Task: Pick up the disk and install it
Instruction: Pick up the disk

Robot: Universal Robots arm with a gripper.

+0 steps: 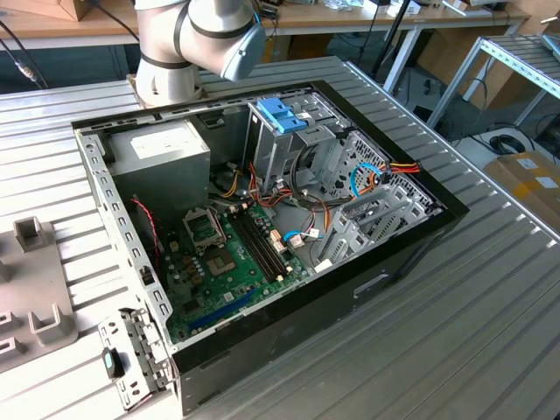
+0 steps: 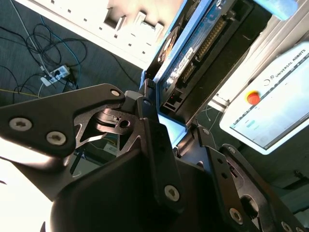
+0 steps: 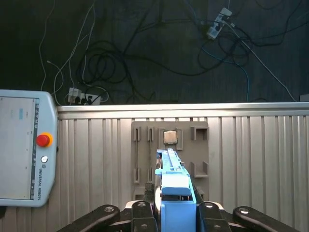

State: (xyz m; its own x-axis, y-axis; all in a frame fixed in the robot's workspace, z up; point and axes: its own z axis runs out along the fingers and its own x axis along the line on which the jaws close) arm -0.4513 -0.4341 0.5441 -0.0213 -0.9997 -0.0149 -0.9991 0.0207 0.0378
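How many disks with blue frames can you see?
1: the disk is clamped in the hand, in both wrist views. Whether the blue bracket in the computer's cage holds another is hidden.

Black metal gripper [image 2: 173,113] clamps the near end of the disk [image 2: 203,43], a flat drive edged in light-blue plastic, circuit side showing. White rectangular teach pendant [image 2: 275,96] with a round red button [image 2: 252,97] in the background.

Bright even light w/ soft shadows; glare in second wrist view

access: computer case [image 1: 350,297] open from above | obstacles: cables [image 1: 378,175] beside drive cage [image 1: 262,150], power supply [image 1: 162,153] on other side
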